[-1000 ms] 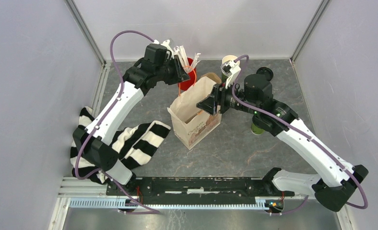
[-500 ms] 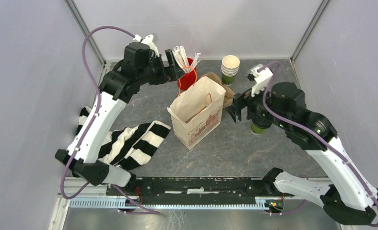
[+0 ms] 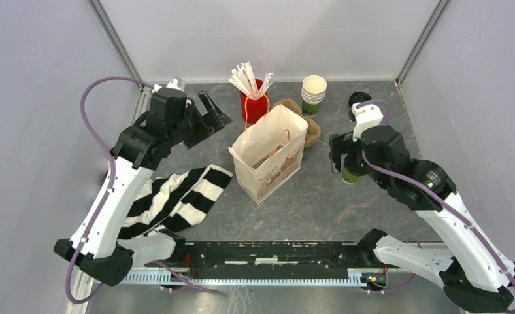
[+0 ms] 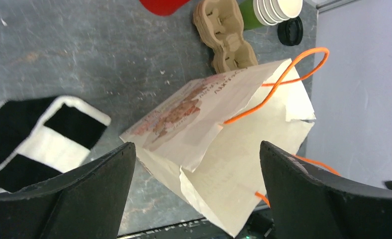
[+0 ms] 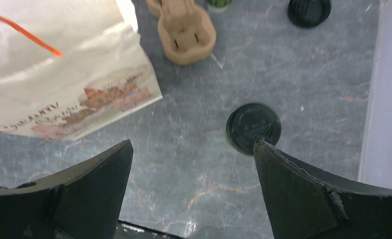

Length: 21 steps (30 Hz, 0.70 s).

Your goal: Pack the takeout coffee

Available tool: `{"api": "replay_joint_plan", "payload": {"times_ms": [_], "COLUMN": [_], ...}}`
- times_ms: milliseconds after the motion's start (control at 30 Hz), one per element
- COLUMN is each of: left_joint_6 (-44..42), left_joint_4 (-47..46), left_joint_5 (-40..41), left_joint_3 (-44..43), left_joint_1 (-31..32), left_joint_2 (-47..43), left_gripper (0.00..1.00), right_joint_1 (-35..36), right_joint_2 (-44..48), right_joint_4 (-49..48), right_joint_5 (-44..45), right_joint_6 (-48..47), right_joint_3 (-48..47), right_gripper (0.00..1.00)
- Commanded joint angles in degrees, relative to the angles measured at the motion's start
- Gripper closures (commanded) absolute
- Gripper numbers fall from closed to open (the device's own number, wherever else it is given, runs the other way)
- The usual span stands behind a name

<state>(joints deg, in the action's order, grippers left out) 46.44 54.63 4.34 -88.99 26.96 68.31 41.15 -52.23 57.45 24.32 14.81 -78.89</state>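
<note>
The takeout coffee [image 3: 351, 175], a green cup with a black lid [image 5: 252, 128], stands upright on the table right of the paper bag [image 3: 268, 154]. My right gripper [image 3: 345, 157] hangs open high above it and holds nothing. In the right wrist view the lid sits at the tip of the right finger [image 5: 303, 184], outside the gap of the right gripper [image 5: 191, 149]. My left gripper [image 3: 208, 123] is open and empty, left of the bag and apart from it. The left wrist view looks past the left gripper [image 4: 196, 149] at the bag [image 4: 234, 149] with its orange handles.
A stack of lidless cups [image 3: 314, 95], a red cup of straws [image 3: 255, 104] and a brown cup carrier [image 3: 310, 129] stand behind the bag. A lone black lid [image 3: 359, 99] lies at the back right. A striped cloth [image 3: 170, 196] lies at the front left.
Both grippers have opened and drawn back from the bag's top. The left arm swung left. The right arm swung right and now hangs over the coffee.
</note>
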Motion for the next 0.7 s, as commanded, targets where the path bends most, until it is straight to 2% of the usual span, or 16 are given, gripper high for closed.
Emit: {"api": "replay_joint_plan", "payload": {"times_ms": [0,133,300,467,600,667], "left_joint_6": [7.4,7.8,5.2,1.6,-1.4,-2.4], "left_joint_4": [-0.8,1.0,4.6,4.4,3.1,1.9], "left_joint_5": [-6.2,-11.2,-11.3,-9.3,-7.9,-7.3], "left_joint_3": [4.5,7.0,5.3,2.1,2.6,3.9], "left_joint_1": [-0.2,-0.2,-0.2,-0.2,-0.2,-0.2], "left_joint_2": [-4.1,-5.5,-5.9,-4.5,-4.7,-5.4], "left_gripper": [0.00,0.00,0.00,0.00,0.00,0.00], "right_joint_1": [0.1,0.1,0.2,0.1,-0.8,-3.1], "right_joint_2": [2.2,5.5,6.8,2.5,-3.4,-6.2], "right_joint_4": [6.2,6.6,6.7,6.0,5.8,5.2], "right_joint_5": [-2.3,-5.6,1.0,8.0,12.6,11.6], "right_joint_6": [5.9,7.6,11.7,14.3,10.9,8.8], "right_joint_3": [5.2,12.8,16.0,11.9,8.7,7.8], "right_gripper": [0.02,0.02,0.02,0.02,0.02,0.02]}}
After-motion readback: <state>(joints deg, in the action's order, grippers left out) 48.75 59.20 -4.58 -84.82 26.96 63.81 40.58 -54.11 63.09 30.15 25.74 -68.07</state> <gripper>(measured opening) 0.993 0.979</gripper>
